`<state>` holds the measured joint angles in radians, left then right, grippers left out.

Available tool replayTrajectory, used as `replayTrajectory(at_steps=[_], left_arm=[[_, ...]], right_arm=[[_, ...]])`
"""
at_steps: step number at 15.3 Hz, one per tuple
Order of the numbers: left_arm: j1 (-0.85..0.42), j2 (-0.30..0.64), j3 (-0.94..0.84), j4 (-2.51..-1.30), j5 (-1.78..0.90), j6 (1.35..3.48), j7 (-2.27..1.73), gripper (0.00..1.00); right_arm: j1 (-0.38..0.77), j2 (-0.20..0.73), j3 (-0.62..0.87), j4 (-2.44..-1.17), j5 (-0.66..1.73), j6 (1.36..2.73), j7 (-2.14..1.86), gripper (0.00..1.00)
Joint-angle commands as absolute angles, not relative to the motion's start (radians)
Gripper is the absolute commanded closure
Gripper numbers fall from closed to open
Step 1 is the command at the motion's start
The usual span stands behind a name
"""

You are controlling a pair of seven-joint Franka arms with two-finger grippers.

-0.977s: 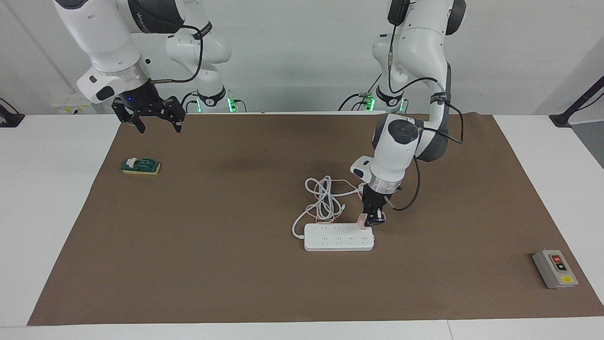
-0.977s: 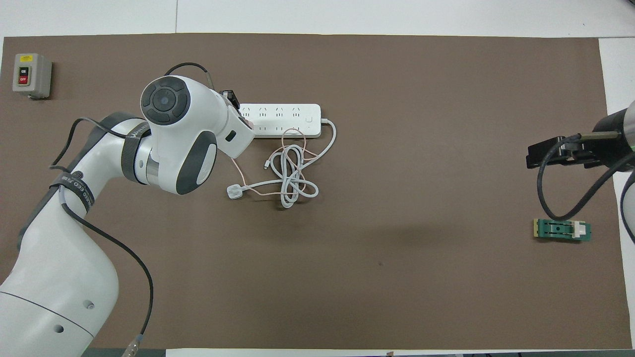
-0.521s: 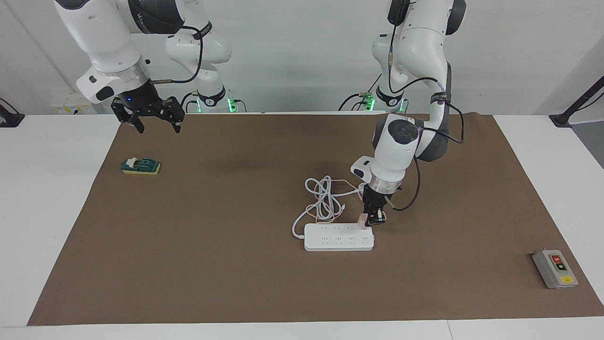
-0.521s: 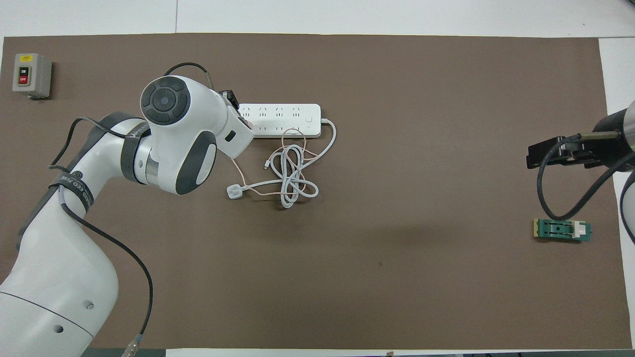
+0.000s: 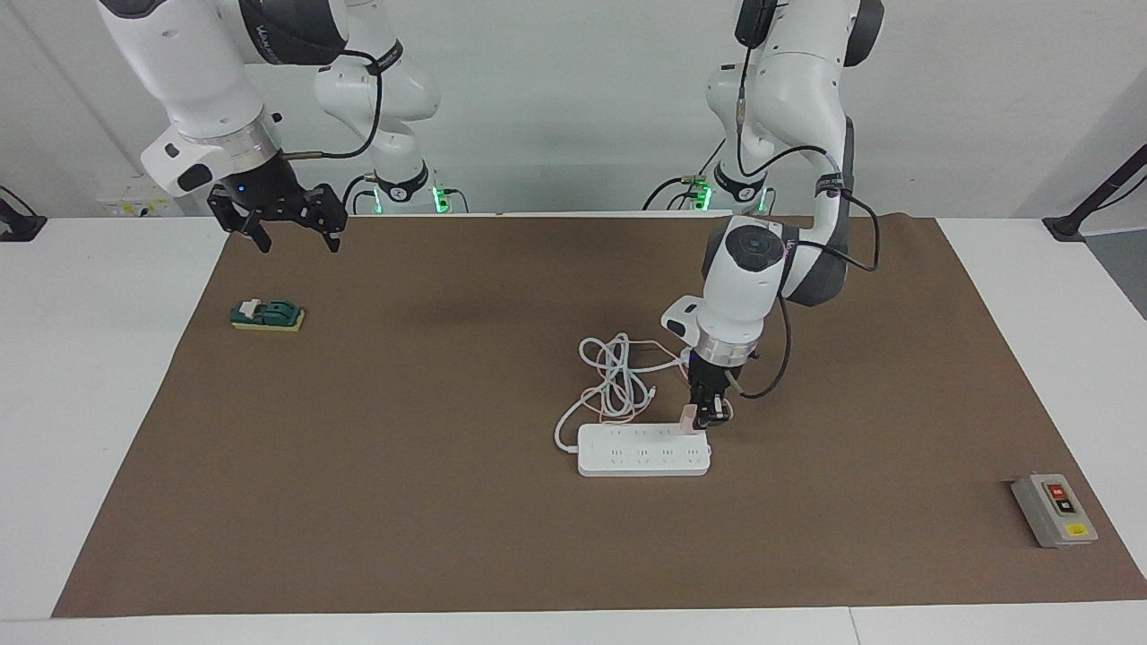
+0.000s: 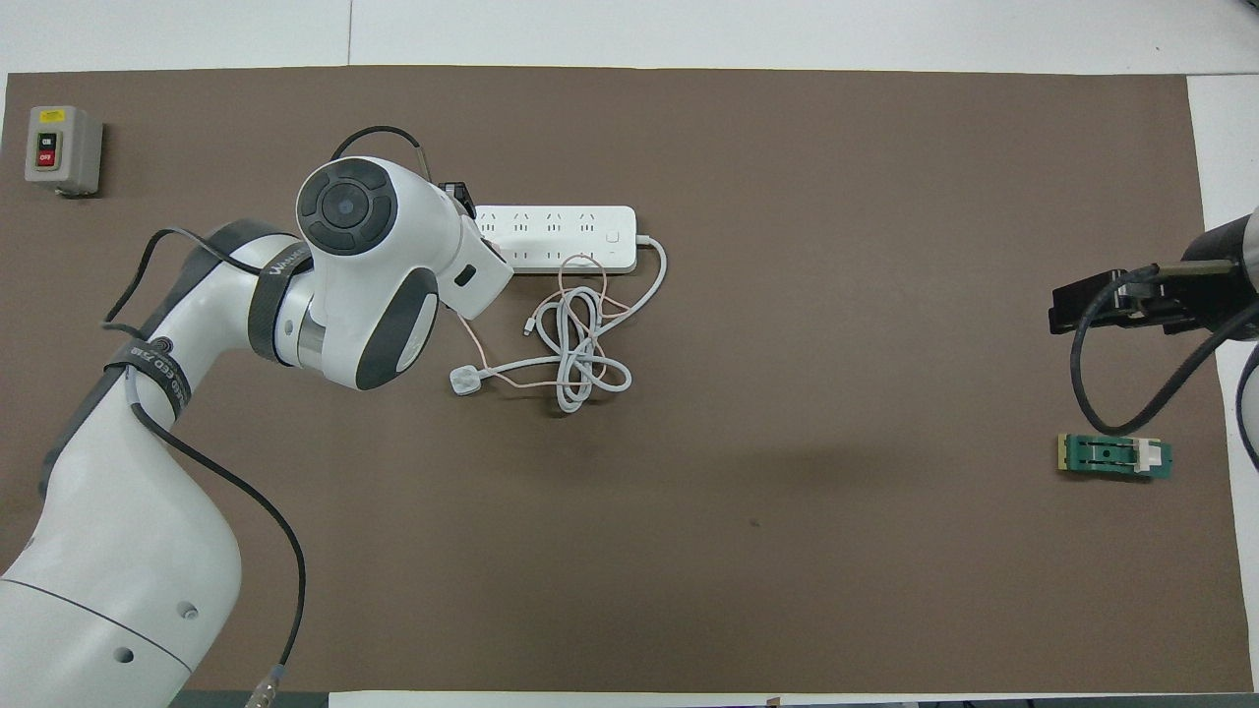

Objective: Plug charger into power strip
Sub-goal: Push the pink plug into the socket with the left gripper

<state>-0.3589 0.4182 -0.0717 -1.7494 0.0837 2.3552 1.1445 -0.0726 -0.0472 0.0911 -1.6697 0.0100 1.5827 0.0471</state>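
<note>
Pincer fingers of the right gripper [image 5: 288, 235] were seen spread apart, held in the air over the mat's edge at the right arm's end of the table, where that arm waited. On the brown mat [image 5: 430, 502] below it, somewhat nearer to the robots, a small green and yellow block [image 5: 267, 315] was laid flat. Toward the middle, a bundle of white cord [image 5: 615, 376] with a thin pink cable [image 5: 599, 394] was found just beside the power strip [image 5: 642, 451], on its side nearer to the robots. The left gripper [image 5: 708, 414] was lowered at the strip's end toward the left arm's end of the table, its fingers pinched on the charger [image 5: 687, 418], a small pale-pink cube set against the strip's top at that end; whether its prongs were seated could not be told. A grey switch box [image 5: 1054, 510] with red and black buttons was placed well apart, near the mat's corner at the left arm's end.
</note>
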Motion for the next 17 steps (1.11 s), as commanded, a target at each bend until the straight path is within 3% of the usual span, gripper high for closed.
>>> replayTrajectory(at_steps=[1,17], left_arm=[[-0.379,0.396,-0.054,-1.781,0.11,2.339,1.118,1.0],[-0.38,0.494,-0.061,-1.667,0.12,2.229,1.131,1.0]], right_arm=[[-0.084,-0.071,0.101,-1.694,-0.002,1.591,0.044,0.0],[-0.084,-0.069,0.101,-1.69,0.0,1.592,0.043,0.0]])
